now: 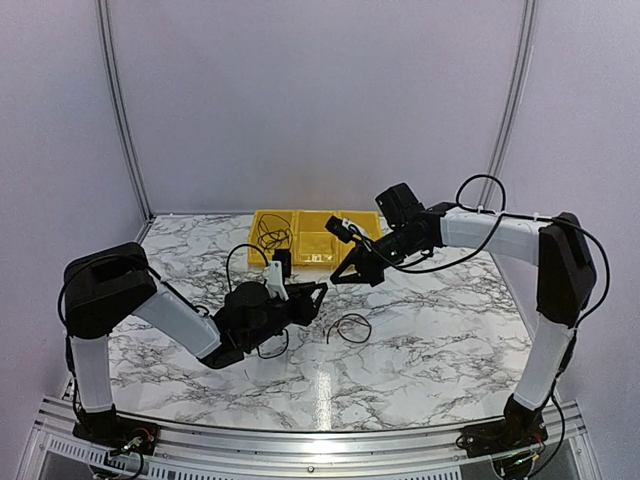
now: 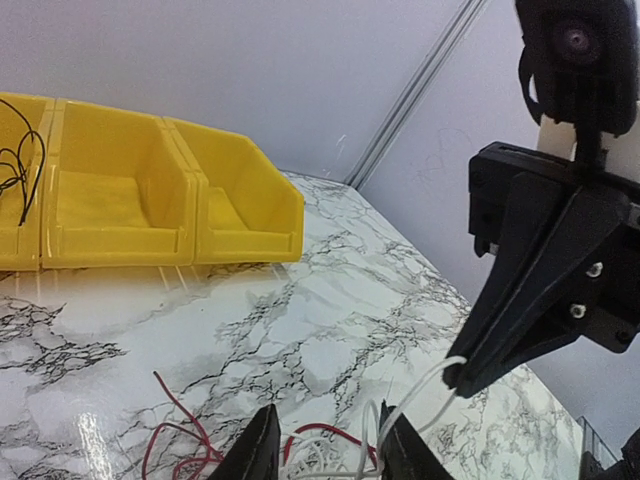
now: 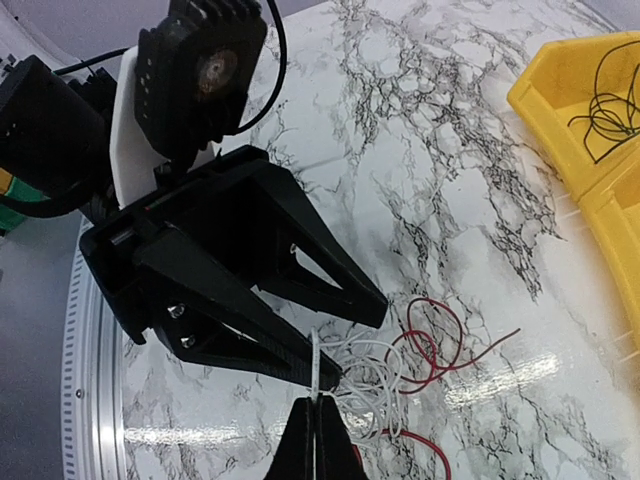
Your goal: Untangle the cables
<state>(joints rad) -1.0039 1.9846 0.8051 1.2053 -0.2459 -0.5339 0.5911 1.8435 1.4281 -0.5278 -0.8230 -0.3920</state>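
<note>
Marble-patterned worktop (image 1: 430, 340) fills the scene, with pale walls behind it and a row of yellow bins (image 1: 300, 222) at its far edge, upper centre of the overhead view. The bin at the left end of the row holds a loose bunch of black cables (image 1: 270, 235), seen again at the upper right of the right wrist view (image 3: 600, 110).

Near the middle of the overhead frame the two arms meet tip to tip. The left gripper (image 1: 318, 292) has its jaws spread apart. In its own wrist view (image 2: 328, 420) the two fingers stand at the bottom edge, with strands of the white cable (image 2: 420, 395) showing in the gap between them. The red cable (image 2: 165, 420) lies in loops on the marble at lower left, one strand running in between the fingers.

The right gripper (image 3: 320, 410) is closed, pinching a single strand of the white cable that rises from the small pale bunch just beside its tips. In the left wrist view that strand leads up to the right gripper's tip at centre right.

In the overhead view the red loop (image 1: 350, 327) lies flat on the worktop just below and right of the two grippers.
</note>
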